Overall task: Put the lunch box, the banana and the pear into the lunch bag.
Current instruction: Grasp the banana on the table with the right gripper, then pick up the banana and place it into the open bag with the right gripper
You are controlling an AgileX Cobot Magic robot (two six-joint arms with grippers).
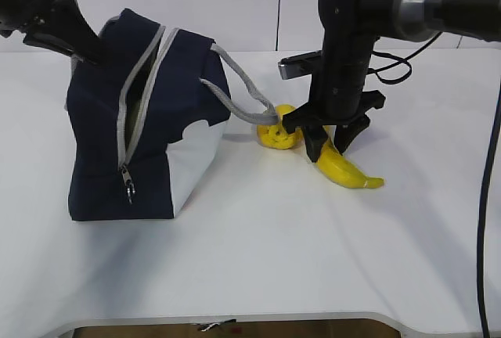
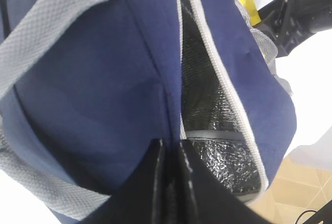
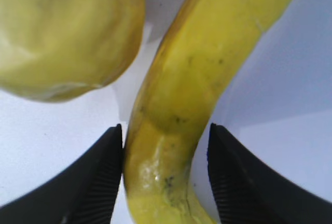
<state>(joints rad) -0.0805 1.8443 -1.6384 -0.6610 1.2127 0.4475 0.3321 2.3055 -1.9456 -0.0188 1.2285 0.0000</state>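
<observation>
The navy lunch bag stands at the left with its grey zipper open. My left gripper is shut on the bag's top edge beside the opening, as the left wrist view shows against the fabric and silver lining. The banana lies on the table right of the pear. My right gripper is open and straddles the banana behind its near end. One finger touches it and the other stands off. The pear is just beside it. The lunch box is not clearly visible; a dull green sliver shows in the bag's opening.
The bag's grey webbing handle droops to the right and reaches the pear. The white table has its front edge near the bottom of the exterior view. Black cables hang behind the right arm.
</observation>
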